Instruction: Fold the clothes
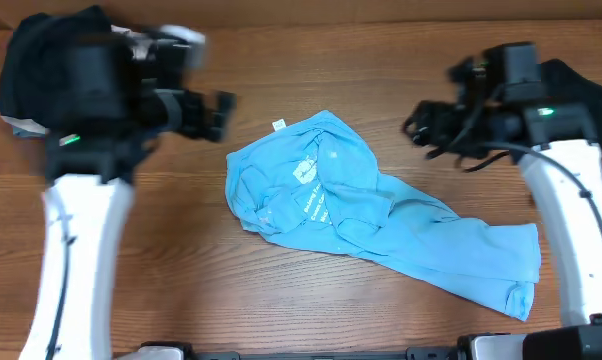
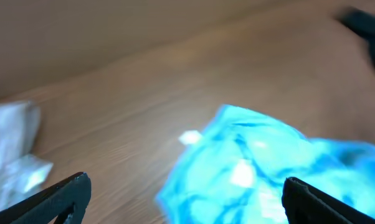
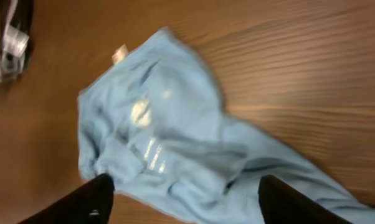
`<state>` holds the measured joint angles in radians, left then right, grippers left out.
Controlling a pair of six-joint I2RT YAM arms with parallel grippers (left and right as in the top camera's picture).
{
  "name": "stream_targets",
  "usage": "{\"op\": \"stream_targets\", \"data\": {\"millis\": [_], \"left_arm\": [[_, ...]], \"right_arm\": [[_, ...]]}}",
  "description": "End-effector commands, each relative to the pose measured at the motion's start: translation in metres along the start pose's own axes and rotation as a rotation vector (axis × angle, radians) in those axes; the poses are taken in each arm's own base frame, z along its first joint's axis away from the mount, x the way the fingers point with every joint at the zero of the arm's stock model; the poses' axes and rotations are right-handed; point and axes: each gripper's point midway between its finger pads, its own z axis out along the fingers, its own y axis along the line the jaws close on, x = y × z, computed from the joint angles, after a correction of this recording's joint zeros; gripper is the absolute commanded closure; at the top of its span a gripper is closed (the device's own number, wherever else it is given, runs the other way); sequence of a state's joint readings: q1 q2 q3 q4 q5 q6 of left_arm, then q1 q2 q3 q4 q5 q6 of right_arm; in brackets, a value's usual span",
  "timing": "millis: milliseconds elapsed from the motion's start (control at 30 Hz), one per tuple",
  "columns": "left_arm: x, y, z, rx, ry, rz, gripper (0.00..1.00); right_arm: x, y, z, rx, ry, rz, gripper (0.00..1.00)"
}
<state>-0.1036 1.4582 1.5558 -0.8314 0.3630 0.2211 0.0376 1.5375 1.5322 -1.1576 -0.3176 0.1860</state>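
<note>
Our left gripper [image 2: 186,185] and right gripper [image 3: 186,183] hang spread and empty; grabbing the crumpled T-shirt [image 1: 361,215] ahead of them, we risk pinching doubled layers.

the t-shirt [image 1: 351,200] lies on the worktop [image 1: 181,270] centre, extending toward the near right corner. a second garment [image 1: 21,70] occupies the far left corner, a third garment [image 1: 581,82] the far right corner.

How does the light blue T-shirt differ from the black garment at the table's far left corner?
The light blue T-shirt lies crumpled mid-table, fully visible, with white lettering. The black garment sits at the corner, partly hidden by the left arm. Both rest on the table, ungripped.
</note>
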Motion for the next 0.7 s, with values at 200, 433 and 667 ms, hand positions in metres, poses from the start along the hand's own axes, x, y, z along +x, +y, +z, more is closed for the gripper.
{"op": "stream_targets", "data": {"millis": [200,433,667], "left_arm": [[0.055,-0.151,0.135,0.298,0.236,0.359,0.0],[0.108,-0.212,0.2,0.302,0.337,0.524,0.0],[0.143,-0.23,0.225,0.289,0.408,0.581,0.01]], "right_arm": [[-0.033,-0.104,-0.054,0.133,-0.185,0.266,0.19],[-0.033,-0.141,-0.071,0.183,-0.222,0.324,0.16],[-0.032,-0.15,-0.075,0.202,-0.226,0.328,0.16]]}}
